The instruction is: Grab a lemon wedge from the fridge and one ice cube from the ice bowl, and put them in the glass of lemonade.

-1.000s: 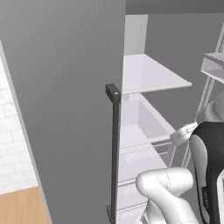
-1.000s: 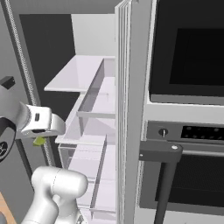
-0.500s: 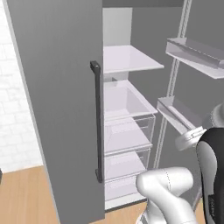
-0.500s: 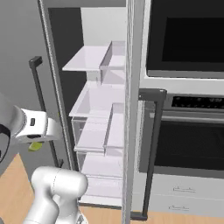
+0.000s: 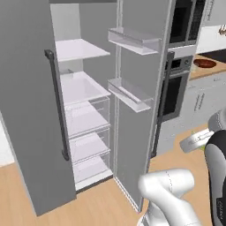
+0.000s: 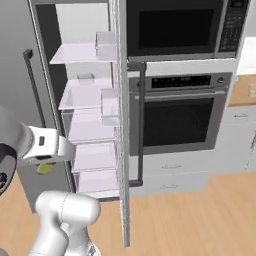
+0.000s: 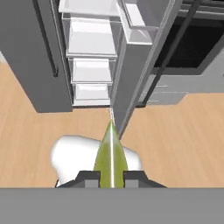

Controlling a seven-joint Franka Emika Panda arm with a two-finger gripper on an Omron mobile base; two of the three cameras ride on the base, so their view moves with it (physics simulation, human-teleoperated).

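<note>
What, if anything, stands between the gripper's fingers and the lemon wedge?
Nothing visible does. In the hand view the lemon wedge sits clamped directly between the fingertips of the gripper, well clear of the fridge, whose right door stands open.

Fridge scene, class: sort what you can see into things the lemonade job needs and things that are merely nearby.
Belongs to the job:
- lemon wedge, clamped in the gripper
- fridge, right door open
- ice bowl on the far counter

Just nearby:
- wall oven
- microwave
- wooden floor

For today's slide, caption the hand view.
Gripper pinching a yellow-green lemon wedge before the open grey fridge.
</note>
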